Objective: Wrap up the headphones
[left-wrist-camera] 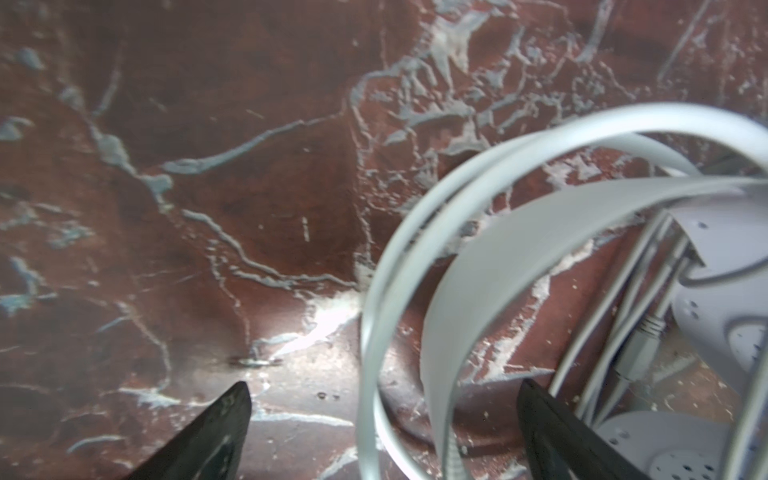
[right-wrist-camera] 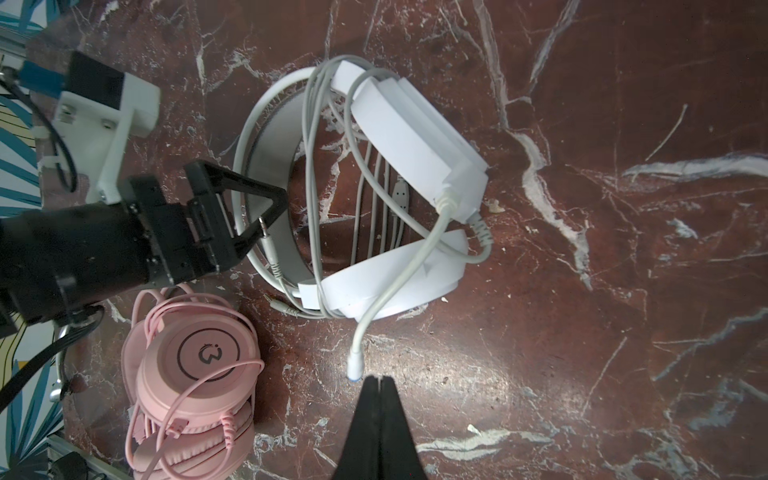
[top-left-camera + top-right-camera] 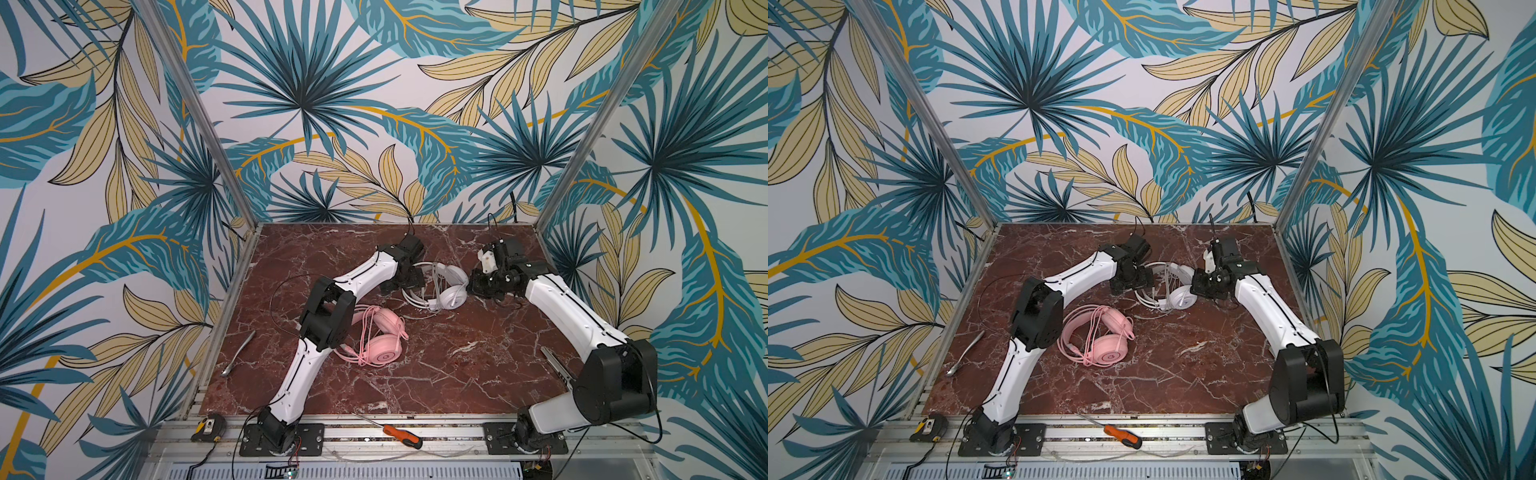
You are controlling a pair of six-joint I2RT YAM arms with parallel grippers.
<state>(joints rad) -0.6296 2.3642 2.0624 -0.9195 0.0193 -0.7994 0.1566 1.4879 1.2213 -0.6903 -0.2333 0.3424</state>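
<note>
The white headphones [image 3: 451, 286] [image 3: 1181, 297] lie at the back middle of the marble table, their cable looped across headband and earcups [image 2: 407, 137]. My left gripper [image 3: 409, 280] [image 3: 1133, 282] stands open at the headband end; in the left wrist view the white headband [image 1: 519, 249] passes between the open fingers of that gripper [image 1: 384, 385]. My right gripper [image 3: 476, 282] [image 2: 378, 380] is shut on nothing, its tips just short of the white boom mic tip [image 2: 355, 370]. The pink headphones [image 3: 382, 353] [image 2: 199, 361] lie nearer the front, cable wound over them.
A metal spoon [image 3: 237, 353] lies on the table near its left edge. An orange-handled screwdriver [image 3: 401, 434] and a tape measure [image 3: 208, 428] rest on the front rail. A metal tool [image 3: 557, 365] lies by the right arm. Aluminium posts [image 3: 199, 124] frame the cell.
</note>
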